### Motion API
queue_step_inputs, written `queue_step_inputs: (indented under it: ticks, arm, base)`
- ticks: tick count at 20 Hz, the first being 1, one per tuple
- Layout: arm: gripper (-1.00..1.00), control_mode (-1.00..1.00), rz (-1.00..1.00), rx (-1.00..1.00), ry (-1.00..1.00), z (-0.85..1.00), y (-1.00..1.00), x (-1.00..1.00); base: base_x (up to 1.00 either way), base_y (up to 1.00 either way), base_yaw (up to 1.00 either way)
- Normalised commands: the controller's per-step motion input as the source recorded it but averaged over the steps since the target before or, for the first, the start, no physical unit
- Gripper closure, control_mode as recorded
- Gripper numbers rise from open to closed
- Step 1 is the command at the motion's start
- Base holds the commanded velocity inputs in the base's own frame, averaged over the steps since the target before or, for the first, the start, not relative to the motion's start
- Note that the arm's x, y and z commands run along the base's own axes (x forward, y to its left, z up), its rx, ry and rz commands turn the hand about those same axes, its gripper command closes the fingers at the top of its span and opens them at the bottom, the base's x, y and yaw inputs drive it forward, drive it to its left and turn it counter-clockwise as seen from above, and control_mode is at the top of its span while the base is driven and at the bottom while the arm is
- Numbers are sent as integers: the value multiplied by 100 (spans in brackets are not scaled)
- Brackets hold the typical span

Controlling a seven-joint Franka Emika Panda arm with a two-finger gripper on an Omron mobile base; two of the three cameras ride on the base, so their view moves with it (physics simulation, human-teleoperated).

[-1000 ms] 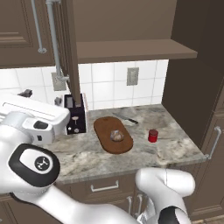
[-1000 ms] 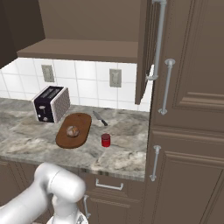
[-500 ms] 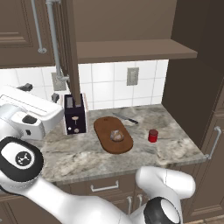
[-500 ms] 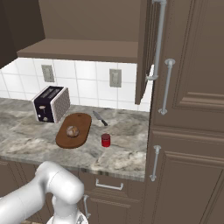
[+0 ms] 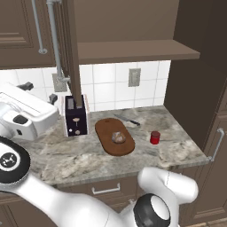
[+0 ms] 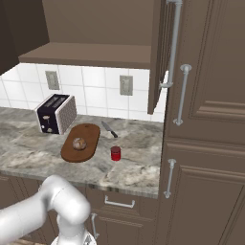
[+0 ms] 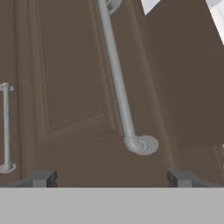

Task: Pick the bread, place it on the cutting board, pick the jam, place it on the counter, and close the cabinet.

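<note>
No text, label, brand, number or sign can be read anywhere in these pictures; every surface in the kitchen is plain and bears no writing.

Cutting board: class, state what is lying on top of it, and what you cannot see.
The bread sits on the cutting board, slightly toward its nearer end. The counter surface beneath the board is covered.

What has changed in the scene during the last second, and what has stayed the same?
In the left base view the white arm has moved left and a little up, away from the toaster. Nothing was taken hold of or let go. The bread on the cutting board, the jam on the counter and the open cabinet door stayed as they were.
</note>
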Motion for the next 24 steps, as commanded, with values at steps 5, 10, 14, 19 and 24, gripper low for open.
queue_step_inputs:
  ticks: [5, 10, 14, 19, 24]
  arm:
    - [-100, -100, -9, 0, -1, 0, 0, 0]
    - [-100, -100, -11, 0, 0, 0, 0, 0]
    - [-100, -100, -11, 0, -1, 6, 0, 5]
    - [-100, -100, -11, 0, 0, 8, 0, 8]
    - [-100, -100, -8, 0, 0, 3, -1, 1]
  base:
    - [0, 0, 0]
    - [0, 0, 0]
    - [0, 0, 0]
    - [0, 0, 0]
    - [0, 0, 0]
